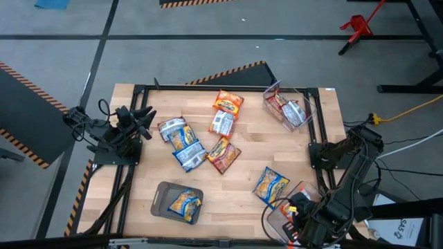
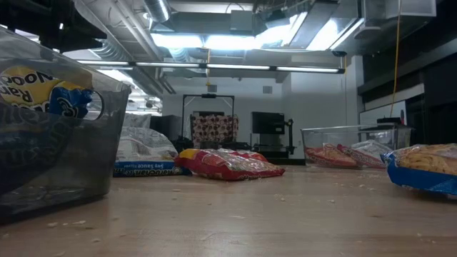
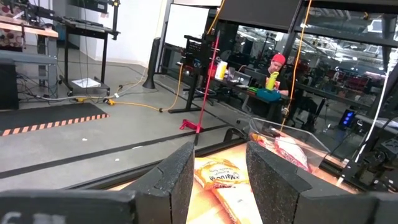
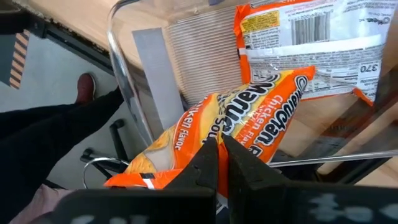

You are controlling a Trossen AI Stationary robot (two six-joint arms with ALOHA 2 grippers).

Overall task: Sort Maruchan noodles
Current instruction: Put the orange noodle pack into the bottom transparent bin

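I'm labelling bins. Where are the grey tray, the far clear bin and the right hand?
grey tray [image 1: 163,196], high view, bare left floor.
far clear bin [image 1: 309,104], high view, right wall.
right hand [image 4: 222,163], right wrist view, between shut fingertips.

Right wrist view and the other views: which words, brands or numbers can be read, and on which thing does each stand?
"Maruchan", "Chicken Flavor": on the orange packet, seen tilted in the right wrist view.
"370": on the white packet, below a barcode.
"Maruchan": on the second orange packet, in the left wrist view.
"Noo", "Ra" (cut off): on the blue-yellow packet in the tray, in the low view.
High view: all print is too small to read.
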